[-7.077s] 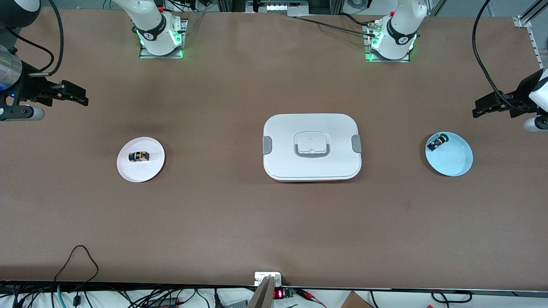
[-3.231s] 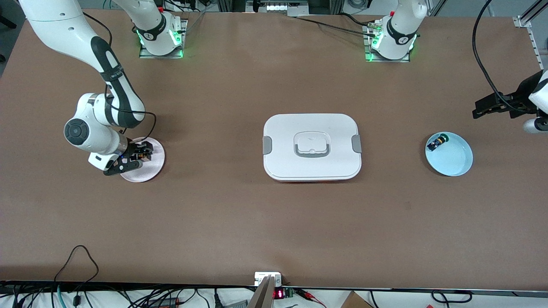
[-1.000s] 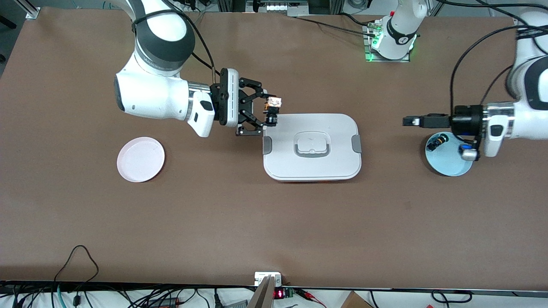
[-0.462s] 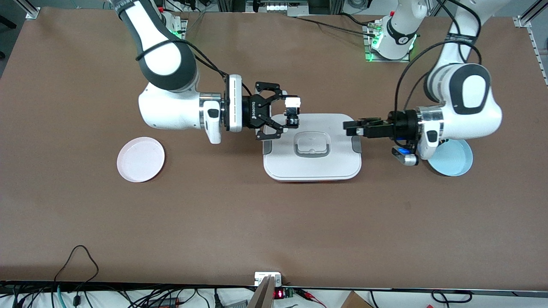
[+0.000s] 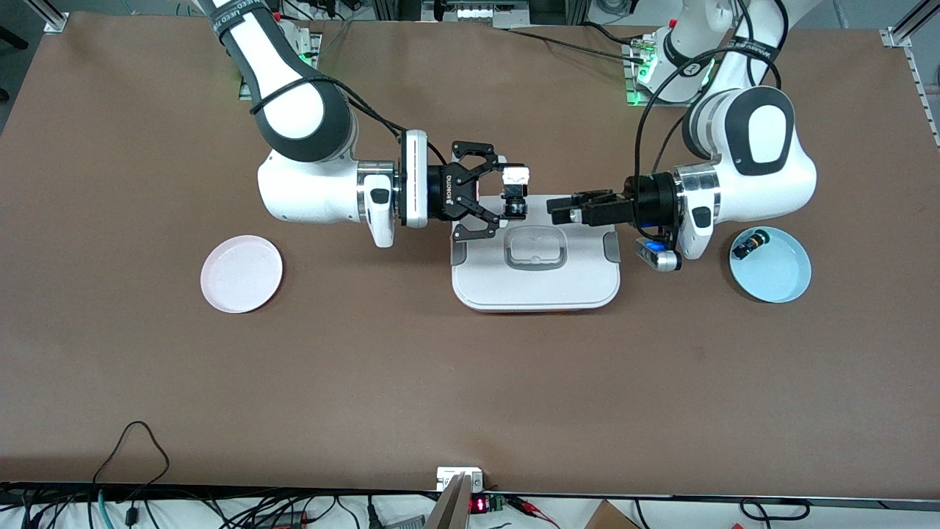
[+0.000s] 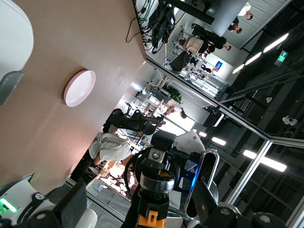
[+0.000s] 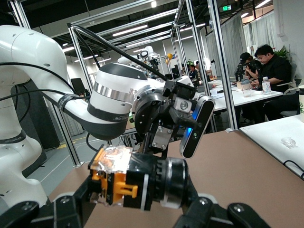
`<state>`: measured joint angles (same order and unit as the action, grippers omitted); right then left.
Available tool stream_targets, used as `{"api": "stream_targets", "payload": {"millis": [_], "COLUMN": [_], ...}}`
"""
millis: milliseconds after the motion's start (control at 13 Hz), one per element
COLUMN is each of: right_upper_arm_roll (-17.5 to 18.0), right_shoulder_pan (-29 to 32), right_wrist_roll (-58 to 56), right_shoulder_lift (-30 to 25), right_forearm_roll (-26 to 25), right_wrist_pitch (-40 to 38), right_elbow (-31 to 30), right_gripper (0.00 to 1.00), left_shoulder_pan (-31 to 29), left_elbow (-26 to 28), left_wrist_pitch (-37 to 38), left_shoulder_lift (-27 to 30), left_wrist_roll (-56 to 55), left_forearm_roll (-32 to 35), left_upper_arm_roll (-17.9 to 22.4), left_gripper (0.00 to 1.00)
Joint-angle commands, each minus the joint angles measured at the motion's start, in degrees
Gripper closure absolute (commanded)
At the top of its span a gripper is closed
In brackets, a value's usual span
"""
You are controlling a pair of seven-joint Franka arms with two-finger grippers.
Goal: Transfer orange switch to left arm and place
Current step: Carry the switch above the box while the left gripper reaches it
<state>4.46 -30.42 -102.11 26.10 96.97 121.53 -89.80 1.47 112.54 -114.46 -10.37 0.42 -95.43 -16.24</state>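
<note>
Right pincer [image 5: 507,192] is gripping the orange switch [image 5: 515,193] over the box [image 5: 535,283], left pincer [image 5: 559,209] is facing it wide open; misaligned closing is risking a drop onto the lid.

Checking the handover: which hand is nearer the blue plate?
Left. The left hand is over the box, at its end toward the blue plate; the right hand is over its other end.

Even, bright overhead light falls on the brown worktop [image 5: 470,382] in the front view, leaving only soft, faint shadows. The orange switch [image 7: 116,183] glares nearly white. In both wrist views ceiling strip lights flare, and near parts look soft.
</note>
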Motion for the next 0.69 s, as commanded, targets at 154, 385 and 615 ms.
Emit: {"api": "stream_targets", "payload": {"millis": [154,385,615], "right_upper_arm_roll": [-0.51,-0.51,-0.51], "right_shoulder_pan": [-1.22,-1.57,-1.66], "right_wrist_roll": [-1.08,-1.08,-1.08], "right_shoulder_lift": [0.70,1.05,1.05], "right_forearm_roll": [1.64,1.73,1.90], "right_wrist_pitch": [0.64,0.81,1.52], "right_elbow": [1.39,1.39,1.39], "right_gripper": [0.87,0.87,0.87], "left_shoulder_pan": [0.55,0.55,0.46], "left_elbow": [0.49,0.49,0.66], "left_wrist_pitch": [-6.56,-6.91,-6.91], "left_shoulder_lift": [1.94,1.94,1.94], "left_wrist_roll": [2.29,2.48,2.74], "left_forearm_roll": [-3.97,-3.97,-3.97], "left_upper_arm_roll": [-5.29,-5.56,-5.56], "left_gripper": [0.00,0.02,0.22]}}
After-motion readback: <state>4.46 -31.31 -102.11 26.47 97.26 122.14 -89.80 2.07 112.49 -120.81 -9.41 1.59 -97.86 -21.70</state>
